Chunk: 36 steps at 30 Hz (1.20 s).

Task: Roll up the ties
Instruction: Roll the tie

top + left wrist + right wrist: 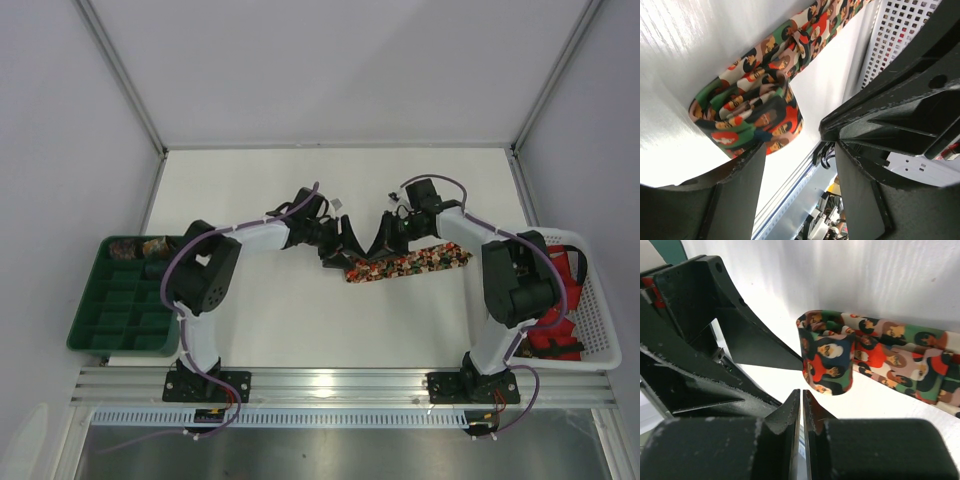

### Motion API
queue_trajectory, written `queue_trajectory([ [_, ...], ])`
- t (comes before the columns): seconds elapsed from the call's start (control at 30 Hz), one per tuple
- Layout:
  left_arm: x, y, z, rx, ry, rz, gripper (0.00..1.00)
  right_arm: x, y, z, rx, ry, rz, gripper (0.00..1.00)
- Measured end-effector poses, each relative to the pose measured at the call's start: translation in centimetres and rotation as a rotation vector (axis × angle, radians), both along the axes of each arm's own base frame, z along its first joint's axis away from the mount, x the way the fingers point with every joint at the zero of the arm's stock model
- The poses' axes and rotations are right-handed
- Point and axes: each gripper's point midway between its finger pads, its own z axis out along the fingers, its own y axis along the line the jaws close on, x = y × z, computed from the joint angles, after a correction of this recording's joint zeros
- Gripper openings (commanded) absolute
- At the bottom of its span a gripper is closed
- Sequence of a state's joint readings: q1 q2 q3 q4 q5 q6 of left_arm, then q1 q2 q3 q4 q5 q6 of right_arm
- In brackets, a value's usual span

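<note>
A tie with a busy pattern of small faces in red, green, dark blue and beige lies flat on the white table. Its left end is rolled into a loose coil. The coil shows in the left wrist view and in the right wrist view. My left gripper is open just left of the coil, and in its wrist view one finger is at the coil's edge. My right gripper is shut and empty, its tips just short of the coil.
A green compartment tray stands at the left with rolled ties in its far cells. A white perforated basket at the right holds red fabric. The two grippers are close together above the tie.
</note>
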State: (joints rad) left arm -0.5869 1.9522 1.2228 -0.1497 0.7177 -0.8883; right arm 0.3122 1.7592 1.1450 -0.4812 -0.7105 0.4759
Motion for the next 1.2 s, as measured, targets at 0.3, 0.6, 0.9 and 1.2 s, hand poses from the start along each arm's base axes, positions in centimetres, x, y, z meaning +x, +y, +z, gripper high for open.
queue_trajectory([
  [0.3, -0.3, 0.6, 1.2, 0.002, -0.034, -0.006, 0.65, -0.6, 1.5, 0.0, 0.042, 0.023, 0.033, 0.11],
  [0.6, 0.1, 2.6, 0.9, 0.046, -0.047, 0.021, 0.77, -0.6, 1.3, -2.3, 0.011, 0.065, 0.034, 0.11],
  [0.9, 0.6, 4.0, 1.0, 0.061, -0.060, 0.050, 0.77, -0.2, 0.0, -3.4, -0.034, 0.041, 0.019, 0.10],
  [1.2, 0.5, 4.1, 0.2, 0.069, -0.042, 0.050, 0.78, -0.6, -0.9, -5.2, -0.060, 0.069, 0.007, 0.10],
])
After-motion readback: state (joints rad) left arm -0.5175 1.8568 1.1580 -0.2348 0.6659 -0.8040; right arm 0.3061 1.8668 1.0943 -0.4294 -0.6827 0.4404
